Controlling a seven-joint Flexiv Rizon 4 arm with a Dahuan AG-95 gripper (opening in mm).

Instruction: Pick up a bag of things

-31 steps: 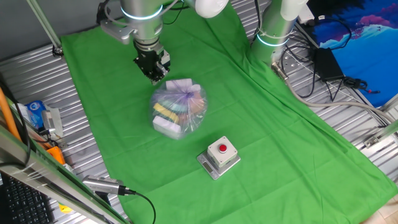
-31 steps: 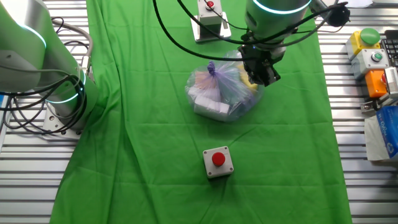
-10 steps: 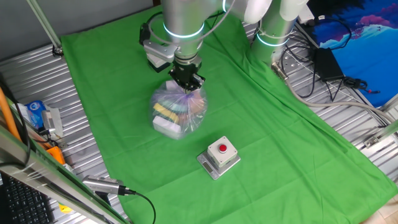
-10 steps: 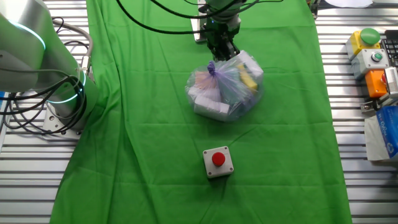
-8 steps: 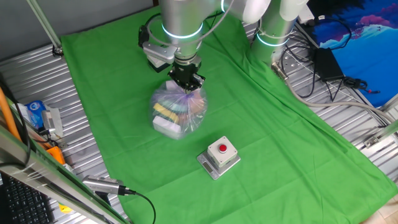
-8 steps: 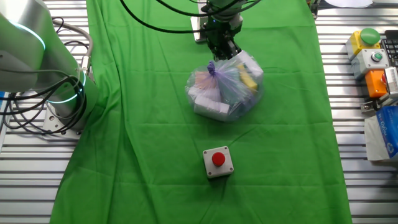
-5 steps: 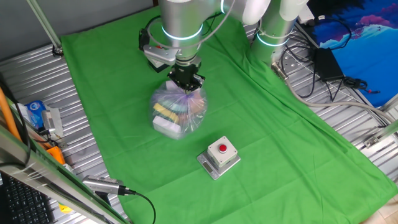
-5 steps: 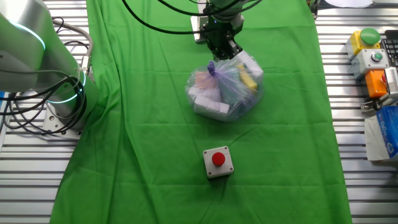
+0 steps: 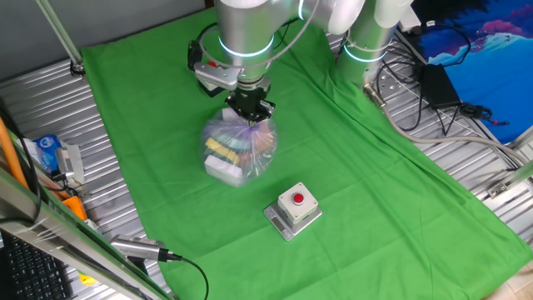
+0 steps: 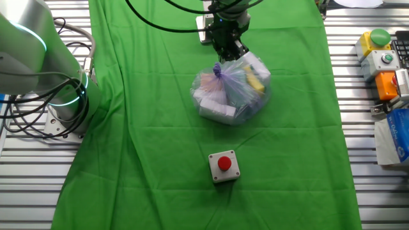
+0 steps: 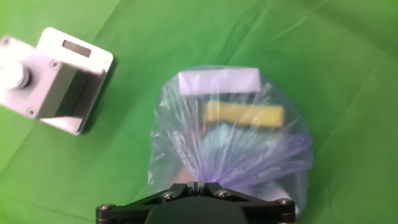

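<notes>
The bag of things (image 9: pixel 239 147) is a clear, purplish plastic bag holding yellow, white, pink and green items. It rests on the green cloth (image 9: pixel 150 108). It also shows in the other fixed view (image 10: pixel 233 89) and in the lower middle of the hand view (image 11: pixel 239 134). My gripper (image 9: pixel 251 109) stands straight above the bag, at its gathered top. In the other fixed view the gripper (image 10: pixel 225 52) sits just above the purple knot (image 10: pixel 217 69). In the hand view the gripper (image 11: pixel 198 185) has its jaws together, with nothing between them.
A grey box with a red button (image 9: pixel 293 208) sits on the cloth near the bag, and one shows in the other fixed view (image 10: pixel 223 167). A grey box (image 11: pixel 59 78) lies at the upper left of the hand view. A second robot base (image 10: pixel 61 96) stands at the cloth's edge.
About three seconds ago the gripper was beside the bag; it has moved over the knot. Over the last second it has hardly moved and the bag has not shifted.
</notes>
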